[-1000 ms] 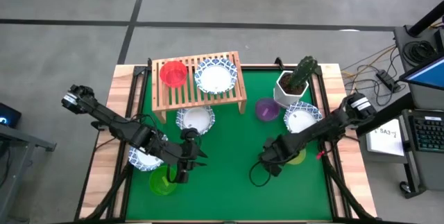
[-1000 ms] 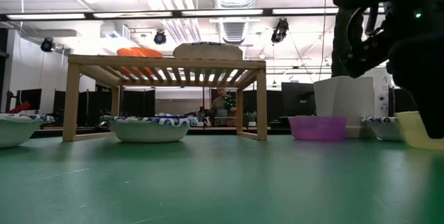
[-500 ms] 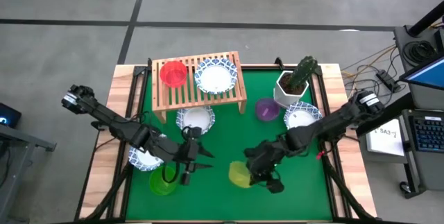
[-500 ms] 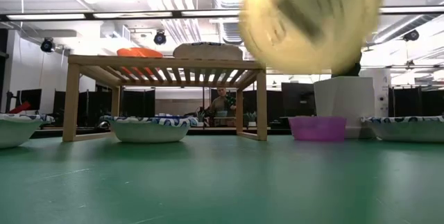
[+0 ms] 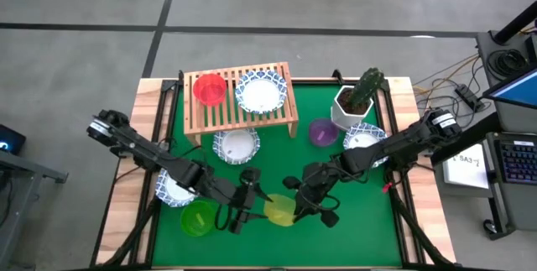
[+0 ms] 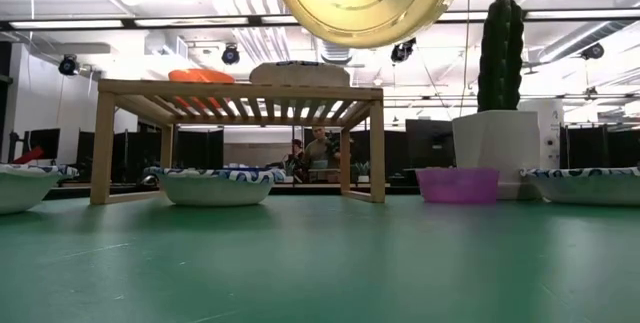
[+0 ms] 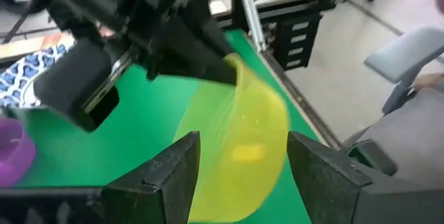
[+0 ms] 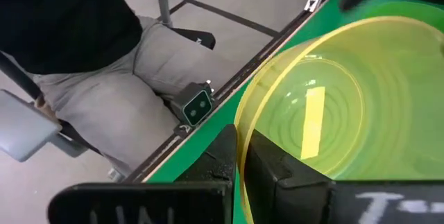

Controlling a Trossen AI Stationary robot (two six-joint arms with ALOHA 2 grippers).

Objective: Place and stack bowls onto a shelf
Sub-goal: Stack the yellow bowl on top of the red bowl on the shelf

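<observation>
Jaws: right gripper [image 5: 295, 207] pinching the yellow bowl's [image 5: 279, 211] rim, left gripper [image 5: 246, 206] spread beside it; held aloft, well short of the shelf [image 5: 242, 110], apparently for handover.

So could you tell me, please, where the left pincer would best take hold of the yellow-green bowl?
Probably by its thin rim, on the side away from the right pincer, which already pinches the yellow-green bowl at one edge, off the table. The left pincer is open and faces the bowl, so one finger inside and one outside the free rim should suit.
</observation>
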